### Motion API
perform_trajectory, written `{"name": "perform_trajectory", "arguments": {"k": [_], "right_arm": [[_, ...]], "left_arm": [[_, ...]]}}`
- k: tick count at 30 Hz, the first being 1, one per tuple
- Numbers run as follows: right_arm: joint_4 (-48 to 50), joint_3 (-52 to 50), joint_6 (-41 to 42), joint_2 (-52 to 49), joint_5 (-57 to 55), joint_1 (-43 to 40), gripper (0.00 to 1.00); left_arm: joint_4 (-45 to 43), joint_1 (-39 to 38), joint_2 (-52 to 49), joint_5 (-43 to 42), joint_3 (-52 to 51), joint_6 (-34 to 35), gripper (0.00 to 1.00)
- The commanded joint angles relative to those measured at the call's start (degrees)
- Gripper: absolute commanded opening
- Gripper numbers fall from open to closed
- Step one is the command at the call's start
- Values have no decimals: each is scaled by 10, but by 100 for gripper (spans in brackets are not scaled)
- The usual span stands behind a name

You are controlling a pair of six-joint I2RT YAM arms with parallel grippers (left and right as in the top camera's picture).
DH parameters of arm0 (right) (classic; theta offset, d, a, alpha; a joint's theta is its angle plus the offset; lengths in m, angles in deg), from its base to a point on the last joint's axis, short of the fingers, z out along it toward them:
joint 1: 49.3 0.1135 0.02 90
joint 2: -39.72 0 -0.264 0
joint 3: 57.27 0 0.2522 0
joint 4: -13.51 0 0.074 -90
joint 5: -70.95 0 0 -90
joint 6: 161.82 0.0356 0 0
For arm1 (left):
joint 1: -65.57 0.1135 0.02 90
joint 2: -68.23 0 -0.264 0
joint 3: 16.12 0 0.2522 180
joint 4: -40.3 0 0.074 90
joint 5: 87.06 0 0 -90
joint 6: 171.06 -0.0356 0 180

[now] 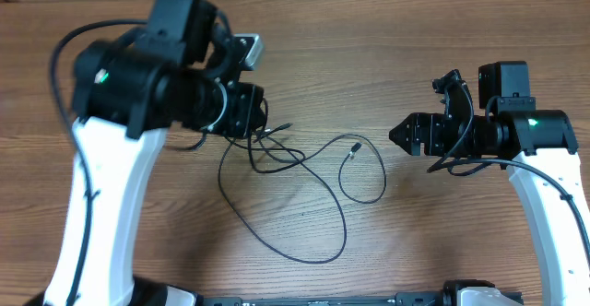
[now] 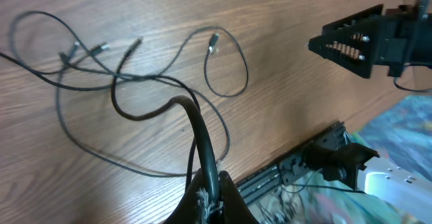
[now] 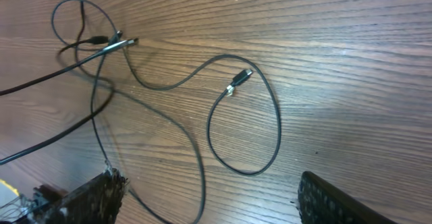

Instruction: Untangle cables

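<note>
Overhead: the cables (image 1: 267,154) lie between the grippers, their knot just beside the left gripper (image 1: 247,112). Left wrist: its jaws are clamped on one cord (image 2: 196,126). Right wrist: the right gripper (image 3: 212,197) gapes empty. The plug-ended loop (image 3: 278,126) lies ahead of it, nearer this arm.

The left arm (image 1: 111,205) and right arm (image 1: 539,205) have white links, black joints. Each bears a green light (image 1: 103,76) and black wires (image 1: 55,59).

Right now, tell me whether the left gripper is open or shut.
Shut on a cable. In the left wrist view the left gripper pinches it, and it runs out from there into the loose cables.
</note>
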Motion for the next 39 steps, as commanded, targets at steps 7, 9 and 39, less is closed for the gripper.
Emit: {"name": "perform_trajectory", "arguments": {"k": [7, 9, 39], "right_arm": [[3, 14, -5, 0, -12, 3, 80], [3, 14, -5, 0, -12, 3, 80], [138, -34, -163, 0, 116, 181, 81]], "left_arm": [[1, -2, 81, 26, -1, 16, 4], [1, -2, 94, 13, -3, 16, 4], [-231, 92, 118, -316, 35, 68, 4]]}}
